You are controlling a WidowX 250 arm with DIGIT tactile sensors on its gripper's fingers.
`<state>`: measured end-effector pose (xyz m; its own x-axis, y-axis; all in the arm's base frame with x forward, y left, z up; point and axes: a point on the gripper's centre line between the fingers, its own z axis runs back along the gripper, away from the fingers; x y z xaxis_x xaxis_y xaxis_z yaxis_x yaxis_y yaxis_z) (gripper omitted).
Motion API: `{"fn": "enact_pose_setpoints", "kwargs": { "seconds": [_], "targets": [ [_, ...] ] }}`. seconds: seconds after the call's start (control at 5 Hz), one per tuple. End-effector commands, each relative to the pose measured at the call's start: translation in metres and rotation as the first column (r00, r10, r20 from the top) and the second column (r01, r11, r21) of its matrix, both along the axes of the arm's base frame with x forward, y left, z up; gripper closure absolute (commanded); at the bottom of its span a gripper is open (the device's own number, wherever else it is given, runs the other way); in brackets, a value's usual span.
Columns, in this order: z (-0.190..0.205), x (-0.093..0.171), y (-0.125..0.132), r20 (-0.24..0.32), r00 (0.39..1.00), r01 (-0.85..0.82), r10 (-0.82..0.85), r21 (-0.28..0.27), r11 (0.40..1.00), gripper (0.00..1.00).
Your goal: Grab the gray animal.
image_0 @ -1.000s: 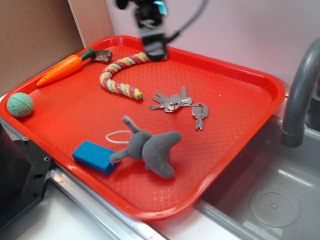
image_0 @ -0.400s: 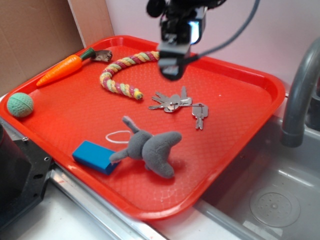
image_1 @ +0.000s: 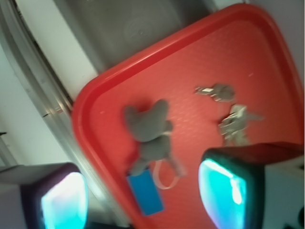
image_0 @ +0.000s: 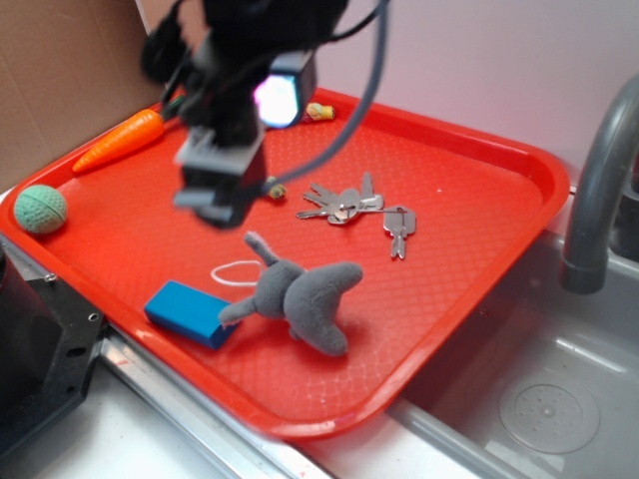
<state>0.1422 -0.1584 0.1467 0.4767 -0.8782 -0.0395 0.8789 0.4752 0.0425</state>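
Gripper (image_0: 218, 195) hovering over red tray (image_0: 479, 180), jaws spread apart, gripping nothing. Gray animal (image_0: 298, 295) lying just beside blue block (image_0: 187, 312), keys (image_0: 357, 209) nearby.

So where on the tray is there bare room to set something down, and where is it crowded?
The widest bare patch of the red tray lies right of the keys and the gray animal, out to the right rim. Another lies between the green ball and the blue block. It is crowded mid-tray, where the tool hangs above the animal.
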Motion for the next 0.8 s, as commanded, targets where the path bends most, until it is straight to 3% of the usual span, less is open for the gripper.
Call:
{"fn": "enact_pose_setpoints", "kwargs": {
  "seconds": [0.0,0.2,0.6],
  "targets": [
    [-0.042,0.015,0.009,0.014,0.997,-0.078,0.079,-0.033,0.996,0.0],
    [-0.061,0.027,0.013,0.052,0.996,-0.066,0.069,-0.07,0.995,0.0],
    [-0.093,0.045,-0.003,-0.008,1.0,0.01,-0.011,-0.073,0.997,0.0]
  ]
}}
